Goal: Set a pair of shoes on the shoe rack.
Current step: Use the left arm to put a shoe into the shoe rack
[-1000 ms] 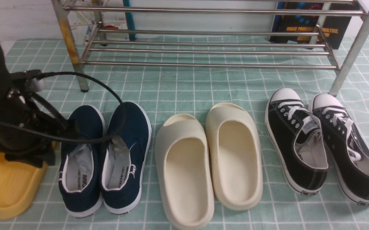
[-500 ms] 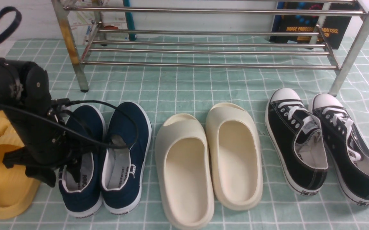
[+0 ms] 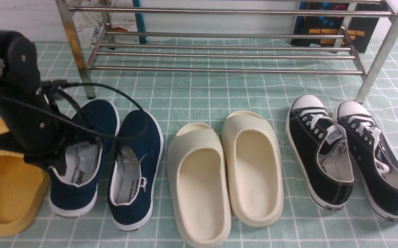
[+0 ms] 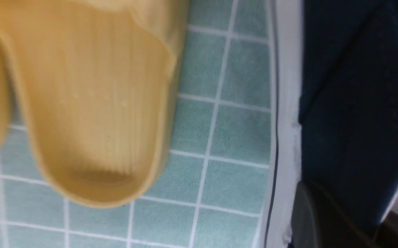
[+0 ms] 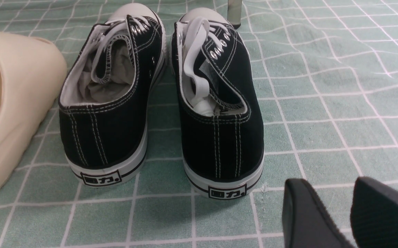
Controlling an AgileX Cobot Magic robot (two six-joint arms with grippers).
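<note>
Left hand clamped on the outer side wall of the left navy shoe. That shoe is tilted, heel end raised off the green checked cloth on the bench. Right navy shoe lies flat just beside it. Both are in front of the shoe rack, not on it. Right hand fingers apart, empty, to the right of the black sneakers. Yellow slide sits beside the left hand.

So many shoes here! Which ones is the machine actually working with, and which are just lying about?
Part of the job: left tool, gripped navy shoe, second navy shoe, shoe rack.

Just lying about: cream slides, black lace-up sneakers, yellow slides, book behind the rack.
</note>
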